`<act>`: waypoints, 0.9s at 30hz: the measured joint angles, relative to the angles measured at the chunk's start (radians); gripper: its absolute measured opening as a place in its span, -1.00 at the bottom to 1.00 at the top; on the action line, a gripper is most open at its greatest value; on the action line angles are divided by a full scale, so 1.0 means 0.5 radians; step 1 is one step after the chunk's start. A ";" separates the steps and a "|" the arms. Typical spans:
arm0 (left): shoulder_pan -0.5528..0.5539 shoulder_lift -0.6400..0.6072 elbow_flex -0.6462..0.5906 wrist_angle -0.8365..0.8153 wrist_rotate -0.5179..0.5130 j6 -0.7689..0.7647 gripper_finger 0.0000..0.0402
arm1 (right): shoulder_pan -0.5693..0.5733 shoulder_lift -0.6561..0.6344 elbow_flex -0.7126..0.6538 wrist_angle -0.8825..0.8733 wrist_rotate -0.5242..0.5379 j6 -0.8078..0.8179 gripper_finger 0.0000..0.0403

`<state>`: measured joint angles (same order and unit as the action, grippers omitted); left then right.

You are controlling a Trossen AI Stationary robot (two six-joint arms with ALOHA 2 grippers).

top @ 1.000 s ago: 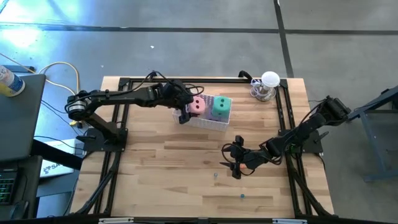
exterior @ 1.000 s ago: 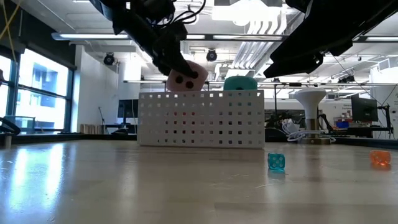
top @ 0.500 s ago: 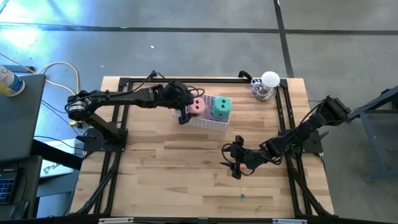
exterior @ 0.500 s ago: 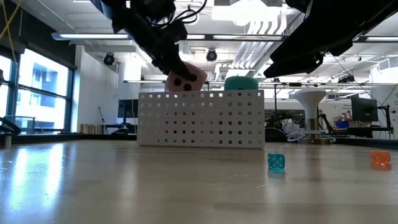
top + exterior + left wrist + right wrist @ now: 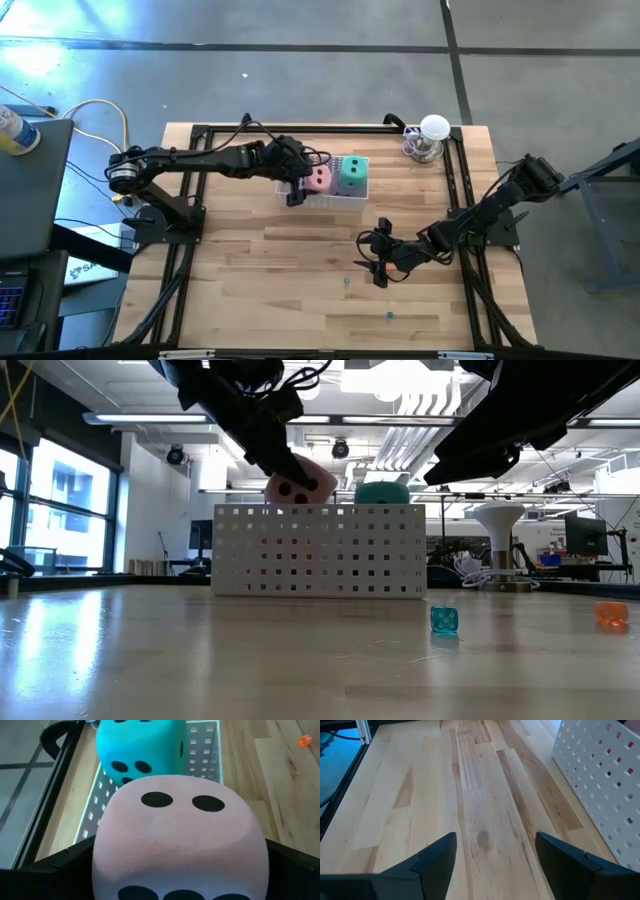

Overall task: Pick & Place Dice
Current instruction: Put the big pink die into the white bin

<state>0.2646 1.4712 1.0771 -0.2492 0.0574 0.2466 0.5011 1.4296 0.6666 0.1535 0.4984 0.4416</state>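
Shifted slightly along the worktop since a second ago, the white perforated basket (image 5: pixel 331 192) now sits squarer to the low camera, and the left gripper (image 5: pixel 297 183) with its pink die (image 5: pixel 317 180) has moved with it. That left gripper is clamped wide on the pink die, one dark finger (image 5: pixel 60 870) on either side of the soft cube, holding it at the basket's rim, at the end nearer the left arm. In the low view the pink die (image 5: pixel 300 483) is tilted and pokes up above the basket's wall (image 5: pixel 318 550), two dark pips facing the camera.

Just beyond the held die, farther from the left gripper, the green die (image 5: pixel 351 172) sits inside the same basket; from the left wrist it shows as a teal cube (image 5: pixel 140 747) right behind the pink one (image 5: pixel 177 840). Red colour shows through the basket's holes in the right wrist view (image 5: pixel 600 775), but what it belongs to cannot be made out.

Well apart, nearer the front of the worktop (image 5: pixel 250 290), the right gripper (image 5: pixel 377 262) hangs low over bare wood with its fingers (image 5: pixel 435 860) spread and nothing between them, the basket to one side ahead of it. Three small translucent dice lie near it, two blue (image 5: pixel 444 620), one orange (image 5: pixel 611 615).
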 joint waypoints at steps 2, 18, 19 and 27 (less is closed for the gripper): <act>0.000 0.000 0.000 0.003 -0.001 -0.001 0.99 | 0.000 0.000 0.000 0.000 0.000 0.000 0.30; 0.002 0.000 0.000 0.044 0.124 -0.115 0.99 | 0.000 0.000 0.000 0.000 0.000 -0.001 0.30; 0.002 0.000 0.000 0.044 0.125 -0.115 0.99 | 0.000 0.000 0.000 0.000 0.000 -0.001 0.30; 0.002 0.000 0.000 0.081 0.129 -0.121 0.99 | 0.000 0.000 0.000 0.000 0.000 -0.002 0.30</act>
<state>0.2657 1.4712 1.0771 -0.2084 0.1219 0.1860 0.5011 1.4296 0.6666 0.1535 0.4984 0.4408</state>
